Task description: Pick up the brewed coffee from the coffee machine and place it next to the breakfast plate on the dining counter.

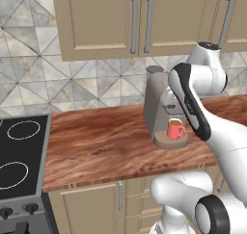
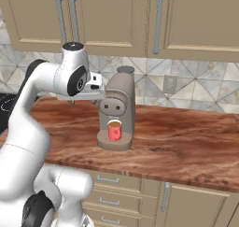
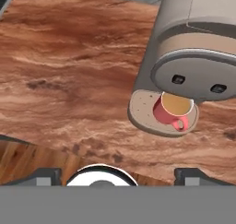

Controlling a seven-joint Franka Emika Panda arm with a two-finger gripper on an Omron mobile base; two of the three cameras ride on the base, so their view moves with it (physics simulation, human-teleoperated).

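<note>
brewed coffee (image 3: 174, 109) half hidden under coffee machine (image 3: 198, 48), handle visible

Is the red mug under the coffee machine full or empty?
Full: brown coffee shows at the rim of the mug, upright on the machine's round base.

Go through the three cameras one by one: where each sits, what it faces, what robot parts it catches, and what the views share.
Left base view: behind the arm's left, facing the coffee machine on the worktop, stove at left; white arm rises lower right.
Right base view: behind the arm's right, facing the same machine; arm rises lower left.
Hand view: on the hand, looking down at the red mug on the machine's base; open claw tips at the bottom.
Shared: all three show mug and machine.
</note>
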